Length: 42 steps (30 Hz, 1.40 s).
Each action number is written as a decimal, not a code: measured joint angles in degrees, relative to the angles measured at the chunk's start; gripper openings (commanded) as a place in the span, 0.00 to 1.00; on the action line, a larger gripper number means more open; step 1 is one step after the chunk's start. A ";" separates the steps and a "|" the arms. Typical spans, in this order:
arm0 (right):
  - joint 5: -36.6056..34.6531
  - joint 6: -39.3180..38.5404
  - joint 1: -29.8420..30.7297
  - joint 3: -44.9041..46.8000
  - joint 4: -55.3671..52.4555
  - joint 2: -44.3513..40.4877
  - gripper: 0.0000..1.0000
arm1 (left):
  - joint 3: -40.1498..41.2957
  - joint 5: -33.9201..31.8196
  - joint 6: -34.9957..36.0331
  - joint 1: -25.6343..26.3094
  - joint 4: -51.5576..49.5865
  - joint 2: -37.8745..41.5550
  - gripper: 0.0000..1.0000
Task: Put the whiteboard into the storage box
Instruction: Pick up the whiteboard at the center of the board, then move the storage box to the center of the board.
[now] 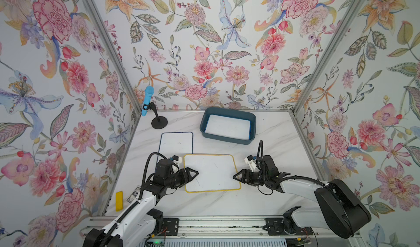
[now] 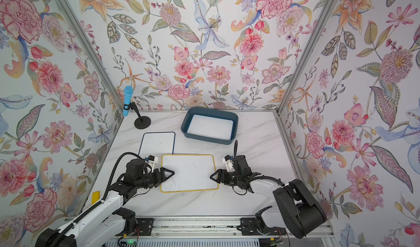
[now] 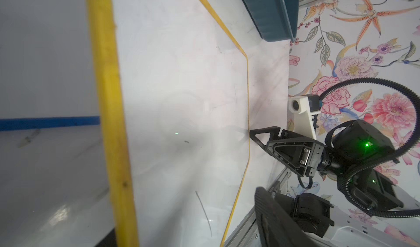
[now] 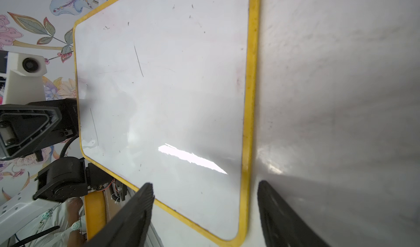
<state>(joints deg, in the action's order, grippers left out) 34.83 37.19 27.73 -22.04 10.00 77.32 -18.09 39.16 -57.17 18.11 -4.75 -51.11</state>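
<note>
Right wrist view: the right tool [image 4: 204, 183] is seen with its two black fingers [image 4: 136, 211] set apart. The yellow rim of the task's board lies in the gap, and nothing is clamped. The board, a flat rectangular yellow-framed whiteboard [image 4: 170, 98] with rounded corners, is lying on the white marble-patterned desk [image 1: 272, 148], near the front and centred.

The left tool [image 1: 196, 173] is placed at the opposite short edge. In the left wrist view one finger is shown plainly and only a dark sliver of its partner at the frame edge. Its jaws are therefore read as apart, with the rim between them and no grip made.

Further out, a rectangular blue-framed whiteboard [image 1: 176, 144] is lying just behind the left tool, its near right corner lying under the board. The storage box [image 1: 225, 139], a shallow dark teal plastic bin, is set at the rear of the desk, well apart from the board. A blue-rimmed whiteboard [image 1: 228, 126] is already lying inside it.

Step judged: two-sided grasp in preparation, lift not yet begun. The next move is judged to call for both tools to be closed on the thin rim together. The board would then be raised level, carried rearward and lined up with the slightly turned box, where little margin is left.
</note>
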 measured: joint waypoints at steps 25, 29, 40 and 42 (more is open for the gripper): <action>-4.46 -6.43 -9.55 -3.78 -28.48 -12.70 0.76 | -24.98 5.77 8.72 -1.29 -12.41 -7.82 0.00; -5.55 -8.22 -12.35 -6.75 -32.81 -13.70 0.75 | -36.46 5.70 11.89 -1.62 -14.10 -14.71 0.00; -5.75 -10.49 -18.71 -12.31 -37.46 -13.97 0.75 | -61.92 8.85 16.26 -2.05 -10.78 -40.33 0.00; -5.75 -10.47 -18.99 -12.70 -37.73 -13.68 0.75 | -64.06 9.11 15.80 -2.05 -7.48 -45.31 0.00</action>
<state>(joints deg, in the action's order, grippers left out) 29.08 26.72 8.73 -34.74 -27.73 63.64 -82.15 48.27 -41.36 16.05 -12.23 -96.42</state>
